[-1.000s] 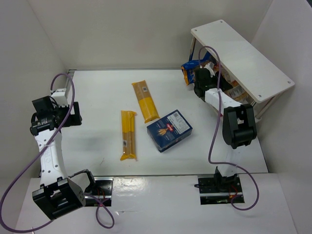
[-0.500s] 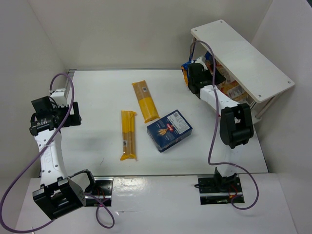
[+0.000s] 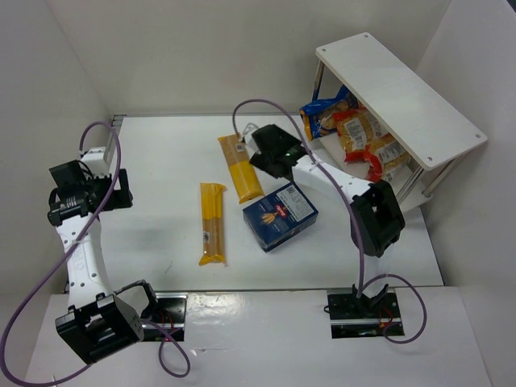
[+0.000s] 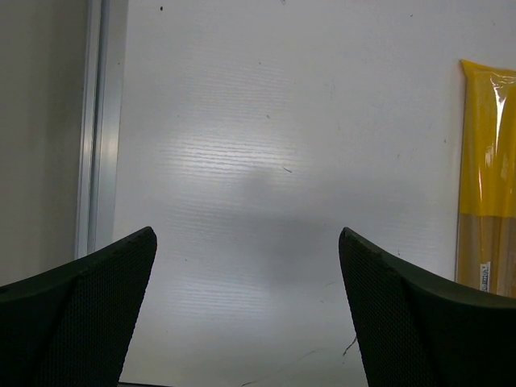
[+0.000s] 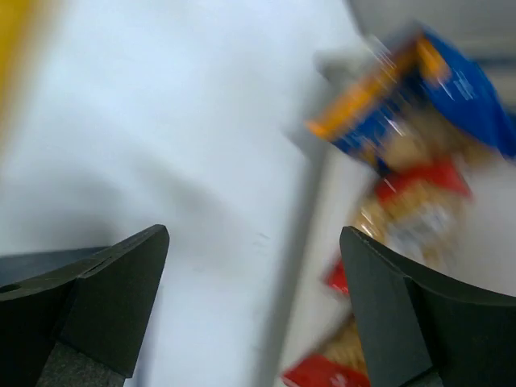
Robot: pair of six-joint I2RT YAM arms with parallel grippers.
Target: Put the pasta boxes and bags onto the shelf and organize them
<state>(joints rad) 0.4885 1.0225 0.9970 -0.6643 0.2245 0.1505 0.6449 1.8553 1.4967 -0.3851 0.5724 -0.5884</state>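
Top view; white worktop (image 3: 161, 161); shelf (image 3: 399, 97) stands at the far right corner, its white board tilted in this view on thin legs.

Bags: blue-edged bag (image 3: 326, 117) and red-edged bags (image 3: 363, 133) lie packed together under the shelf board, between its legs; whether they rest on a lower tier or on the worktop cannot be told; nothing lies on top of the board.

Dark blue pasta box (image 3: 280, 215) lies flat mid-worktop, face up, turned at an angle.
Far spaghetti packet (image 3: 240, 168) lies flat just beyond the box's left corner; near spaghetti packet (image 3: 213, 222) lies flat to the left of the box, apart from it; the two packets do not touch.

Right gripper (image 3: 266, 151) is reached out over mid-worktop, just beside the far spaghetti packet and beyond the box; right wrist view is blurred, but the gripper (image 5: 253, 234) is released, its fingers wide apart, nothing between.

Left gripper (image 3: 121, 193) is at the left side, well apart from all packets; left wrist view shows it (image 4: 246, 242) released, spread wide over bare worktop, grasping nothing.
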